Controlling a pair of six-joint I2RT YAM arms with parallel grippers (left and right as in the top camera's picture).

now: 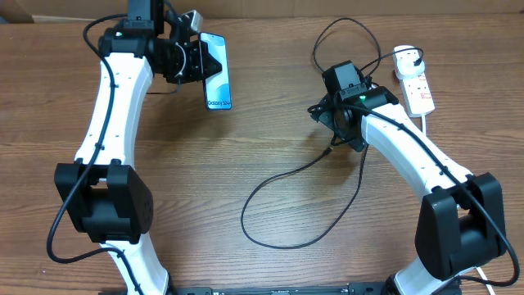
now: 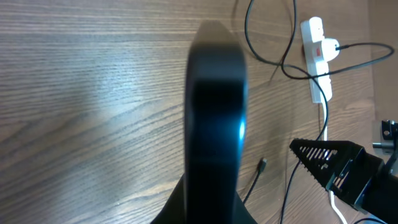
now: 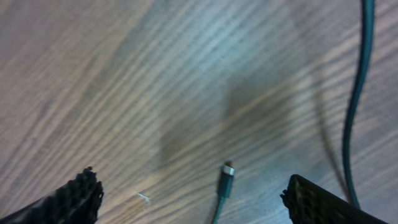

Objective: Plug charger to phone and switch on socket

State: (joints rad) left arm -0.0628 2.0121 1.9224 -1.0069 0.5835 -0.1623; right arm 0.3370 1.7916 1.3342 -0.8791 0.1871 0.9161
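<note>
My left gripper (image 1: 199,61) is shut on the phone (image 1: 218,85) and holds it off the table at the back left, with the "Galaxy" screen facing up. In the left wrist view the phone (image 2: 214,106) shows edge-on between the fingers (image 2: 211,208). The charger's black cable (image 1: 278,184) loops over the table, and its connector tip (image 1: 329,150) lies free on the wood. My right gripper (image 1: 342,131) is open and empty, hovering just above the tip (image 3: 227,177), which lies between its fingers (image 3: 196,199). The charger's plug (image 1: 412,57) sits in the white socket strip (image 1: 417,86).
The strip's thick white cord (image 1: 427,123) runs toward the right arm. Cable loops (image 1: 344,37) lie behind the right gripper. In the left wrist view the strip (image 2: 317,50), the tip (image 2: 263,165) and the right gripper (image 2: 326,165) show on the right.
</note>
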